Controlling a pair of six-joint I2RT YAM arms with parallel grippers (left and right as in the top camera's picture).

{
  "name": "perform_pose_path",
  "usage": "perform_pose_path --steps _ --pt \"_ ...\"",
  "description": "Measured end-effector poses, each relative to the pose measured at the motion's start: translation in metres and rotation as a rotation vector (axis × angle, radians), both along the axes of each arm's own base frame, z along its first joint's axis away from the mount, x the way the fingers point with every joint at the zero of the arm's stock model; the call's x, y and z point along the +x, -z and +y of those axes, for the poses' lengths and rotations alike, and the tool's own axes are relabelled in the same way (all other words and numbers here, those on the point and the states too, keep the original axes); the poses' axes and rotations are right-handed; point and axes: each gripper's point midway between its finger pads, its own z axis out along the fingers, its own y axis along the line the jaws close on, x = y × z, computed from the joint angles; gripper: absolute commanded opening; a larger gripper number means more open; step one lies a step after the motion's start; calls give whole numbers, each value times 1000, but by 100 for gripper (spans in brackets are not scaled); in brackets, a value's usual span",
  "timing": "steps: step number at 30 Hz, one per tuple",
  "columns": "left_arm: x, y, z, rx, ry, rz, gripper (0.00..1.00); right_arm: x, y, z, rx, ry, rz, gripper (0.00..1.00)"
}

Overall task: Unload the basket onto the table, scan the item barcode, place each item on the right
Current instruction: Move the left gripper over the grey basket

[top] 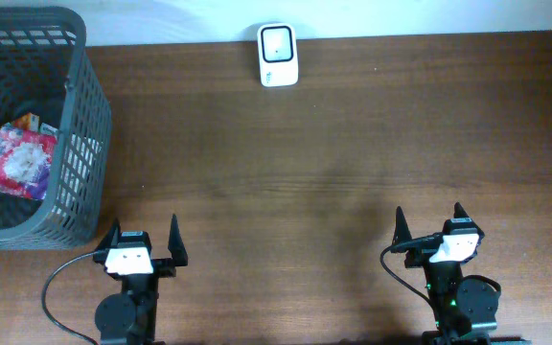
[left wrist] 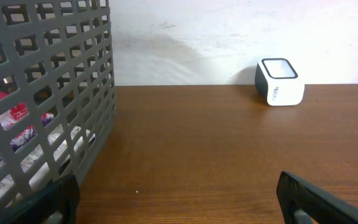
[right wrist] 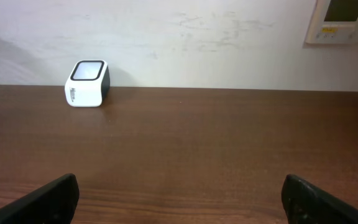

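At the near edge of the brown table (top: 286, 163), my 2 grippers are raised and well apart from each other, both pointing toward the far wall. My left gripper (top: 144, 230) has its jaws spread wide with nothing between them; in my left wrist view its dark fingers (left wrist: 319, 200) show only at the bottom corners, with bare wood in the gap. My right gripper (top: 429, 213) is spread just as wide and holds nothing, and only tabletop lies between its fingers (right wrist: 316, 199) in the right wrist view. The item I am to scan, a pink and white printed packet (top: 17, 161), lies inside the grey mesh basket (top: 75, 105) at the left end of the table, just ahead of my left gripper and to its left. Through the basket's grid wall (left wrist: 55, 93) I can see patches of the packet's red and white print (left wrist: 18, 113). Something smaller with orange on it shows at the packet's far edge, but I cannot tell what it is. The white barcode scanner (top: 278, 55) stands at the far edge of the table against the wall, its dark-rimmed window facing up, well apart from the basket and from both grippers. A pale wall panel (right wrist: 344, 18) hangs at the upper right of my right wrist view.
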Motion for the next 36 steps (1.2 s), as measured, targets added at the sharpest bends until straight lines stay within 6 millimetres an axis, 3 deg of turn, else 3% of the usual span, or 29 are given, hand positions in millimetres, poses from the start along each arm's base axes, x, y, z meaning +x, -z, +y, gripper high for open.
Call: perform_pose_path --steps 4,30,31,33,35,36 --pt "2 10 0 -1 0 45 99 0 0 0 0 0 0 99" --pt "2 8 3 1 -19 37 99 0 0 0 0 0 0 98" --pt "3 1 1 -7 -6 7 99 0 0 0 0 0 0 99" --pt "1 -54 -25 -21 145 -218 99 0 0 0 0 0 0 99" --pt "-28 -130 -50 32 293 -543 99 0 0 0 0 0 0 99" --pt "-36 -144 -53 49 314 -615 99 0 0 0 -1 0 -1 99"
